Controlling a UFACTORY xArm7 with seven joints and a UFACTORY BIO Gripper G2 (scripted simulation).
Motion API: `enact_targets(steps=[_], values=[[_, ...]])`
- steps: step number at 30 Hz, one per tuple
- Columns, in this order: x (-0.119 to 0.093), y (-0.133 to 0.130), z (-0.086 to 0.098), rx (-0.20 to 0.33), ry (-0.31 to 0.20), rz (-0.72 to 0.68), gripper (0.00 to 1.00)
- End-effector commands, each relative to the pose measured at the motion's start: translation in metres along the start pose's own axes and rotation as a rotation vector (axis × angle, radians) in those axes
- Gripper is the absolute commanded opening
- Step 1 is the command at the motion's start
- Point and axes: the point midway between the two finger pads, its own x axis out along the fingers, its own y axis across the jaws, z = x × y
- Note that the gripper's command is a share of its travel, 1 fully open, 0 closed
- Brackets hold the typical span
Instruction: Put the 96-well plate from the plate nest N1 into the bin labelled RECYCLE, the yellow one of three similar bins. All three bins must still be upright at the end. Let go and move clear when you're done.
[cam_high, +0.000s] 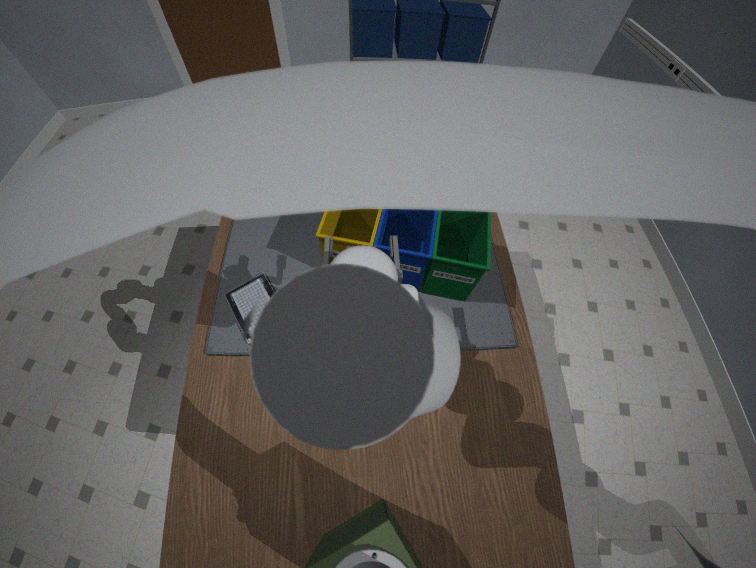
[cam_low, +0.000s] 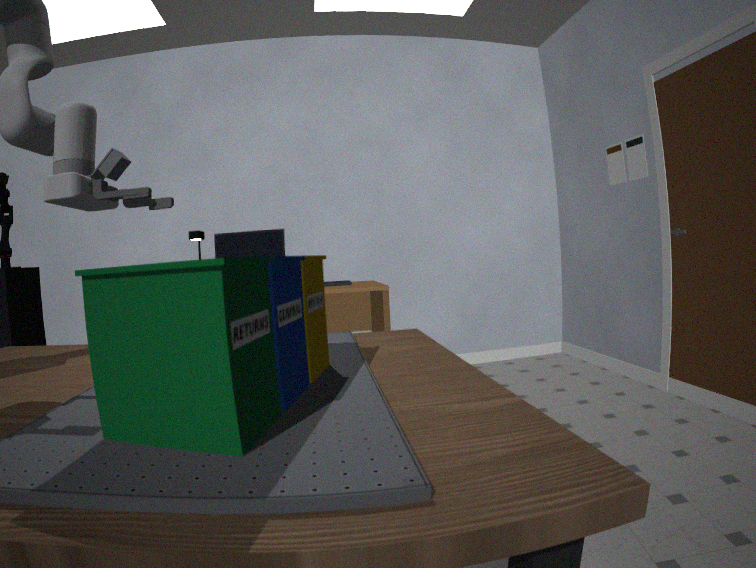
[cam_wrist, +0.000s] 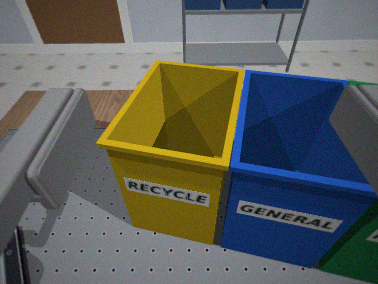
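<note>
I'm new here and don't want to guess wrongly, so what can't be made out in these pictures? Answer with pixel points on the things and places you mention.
Top view: part of the 96-well plate (cam_high: 249, 298) is hidden by the arm, so its whole outline doesn't show.
Exterior view: the floors of the three bins are hidden by their walls; the plate isn't visible.
Wrist view: the green bin (cam_wrist: 356, 257) is cut off by the frame edge and partly covered by a gripper finger. Something dark at lower left is cut off too.

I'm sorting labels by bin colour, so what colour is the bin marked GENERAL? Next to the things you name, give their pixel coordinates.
The GENERAL bin (cam_high: 408, 230) (cam_low: 289, 351) (cam_wrist: 280, 230) is blue; the wrist view shows it best.
</note>
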Motion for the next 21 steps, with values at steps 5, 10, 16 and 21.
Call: enact_targets(steps=[5, 10, 16, 21], values=[[0.001, 0.000, 0.001, 0.001, -0.004, 0.000, 0.37], [0.002, 0.024, -0.005, 0.000, -0.004, 0.167, 0.37], [0.004, 0.053, -0.012, 0.000, -0.004, 0.367, 0.37], [0.005, 0.068, -0.015, 0.000, -0.004, 0.467, 0.37]])
